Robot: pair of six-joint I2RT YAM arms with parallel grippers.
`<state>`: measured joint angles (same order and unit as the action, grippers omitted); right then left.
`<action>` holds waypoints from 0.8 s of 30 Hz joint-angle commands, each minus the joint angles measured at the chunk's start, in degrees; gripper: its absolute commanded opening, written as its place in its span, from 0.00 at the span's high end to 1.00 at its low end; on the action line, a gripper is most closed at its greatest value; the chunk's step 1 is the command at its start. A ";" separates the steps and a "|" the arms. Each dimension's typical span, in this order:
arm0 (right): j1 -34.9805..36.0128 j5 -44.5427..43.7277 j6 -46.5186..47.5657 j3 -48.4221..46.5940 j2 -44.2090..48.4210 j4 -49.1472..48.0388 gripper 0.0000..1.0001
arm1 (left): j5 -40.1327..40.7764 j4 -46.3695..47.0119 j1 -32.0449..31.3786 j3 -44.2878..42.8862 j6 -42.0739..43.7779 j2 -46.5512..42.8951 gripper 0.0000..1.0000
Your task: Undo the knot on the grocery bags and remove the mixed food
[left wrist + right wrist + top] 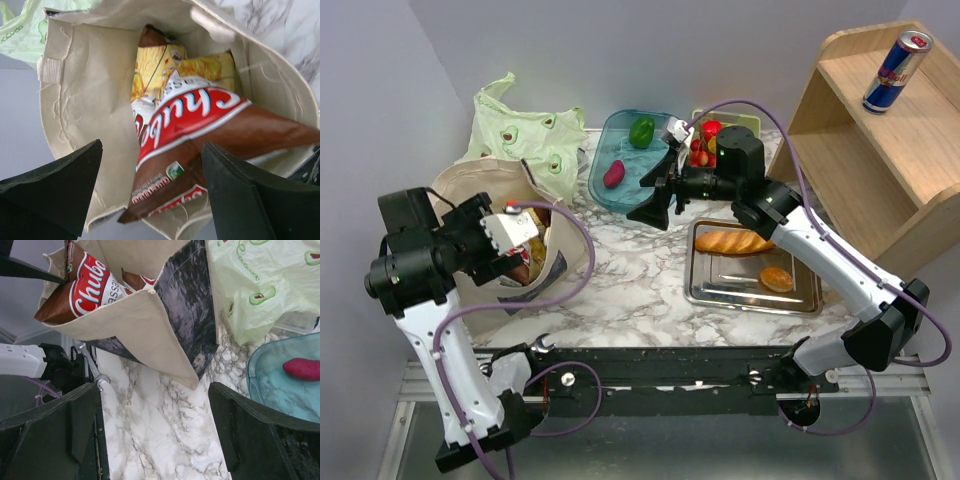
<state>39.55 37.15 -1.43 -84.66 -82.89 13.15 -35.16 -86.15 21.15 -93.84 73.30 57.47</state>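
Both wide open, gripping nothing: the left hand [152, 150] hangs over the beige tote [85, 100], brown crisp bag [240, 135] inside it, and the right hand [154, 390] sits near that tote.

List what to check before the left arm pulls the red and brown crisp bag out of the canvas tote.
1. Jaws of left pincer apart: ok, wide open.
2. Reach to crisp bag: ok, it pokes up in the open mouth of the tote, below the jaws.
3. Grip on crisp bag: not ok, jaws not closed on it.
4. Path clear of right pincer: ok, it hangs open over the table beside the tote.
5. Space in blue tray: ok, bare floor shows.
6. Anything caught under the crisp bag: cannot tell.
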 commanded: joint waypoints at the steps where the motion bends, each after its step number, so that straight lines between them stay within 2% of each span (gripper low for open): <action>1: 0.09 0.23 0.82 1.76 2.25 1.23 0.00 | 5.79 -6.75 0.39 3.60 13.50 -3.93 0.18; 6: 0.08 0.16 0.84 2.60 2.65 1.46 0.00 | 5.70 -6.75 0.21 5.46 13.56 -1.37 0.16; 13: 0.10 -1.52 2.46 2.25 3.10 2.41 0.00 | 10.95 -6.75 -2.77 12.87 15.67 -0.47 0.14; 17: 0.05 -1.81 2.39 3.01 3.46 2.32 0.00 | 9.72 -5.60 -2.88 15.10 14.55 1.52 0.15; 19: 0.10 -1.68 2.31 2.98 3.27 2.24 0.00 | 9.19 -4.27 -2.91 15.63 13.00 3.57 0.25; 20: 0.11 -1.72 2.29 2.85 3.03 2.24 0.00 | 8.78 -3.92 -2.93 15.58 12.64 4.48 0.33; 21: 0.13 -1.73 2.25 2.63 2.85 2.17 0.00 | 8.14 -3.52 -2.95 15.52 11.75 5.47 0.43; 24: 0.13 -1.89 2.25 2.01 2.48 1.98 0.00 | 6.66 -2.74 -2.89 13.72 9.65 7.33 0.81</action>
<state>39.55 36.42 0.08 -82.39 -80.84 14.70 -26.94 -89.78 18.24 -79.09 84.44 61.87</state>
